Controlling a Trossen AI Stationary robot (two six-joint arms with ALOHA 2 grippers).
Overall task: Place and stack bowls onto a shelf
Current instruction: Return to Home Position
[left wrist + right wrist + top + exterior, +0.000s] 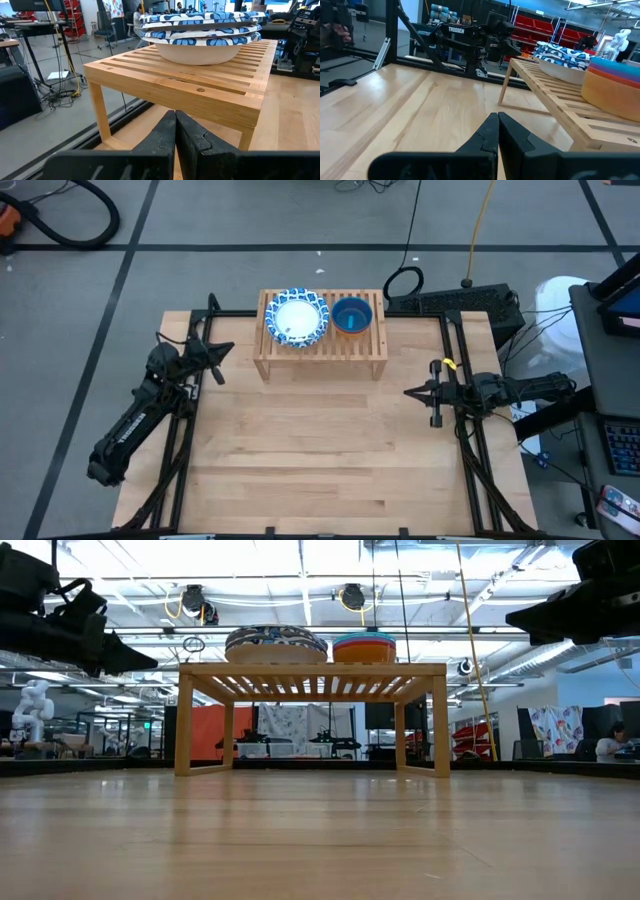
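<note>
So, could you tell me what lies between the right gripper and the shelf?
Only bare tabletop. In the high view, nothing sits between the shut right gripper and the near right corner of the shelf.

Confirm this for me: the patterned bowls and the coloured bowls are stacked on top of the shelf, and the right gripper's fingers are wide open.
Not quite: the fingers of the right gripper are shut, pressed together on nothing, as the right wrist view shows. The patterned bowls and the coloured bowls are stacked on top of the shelf.
</note>
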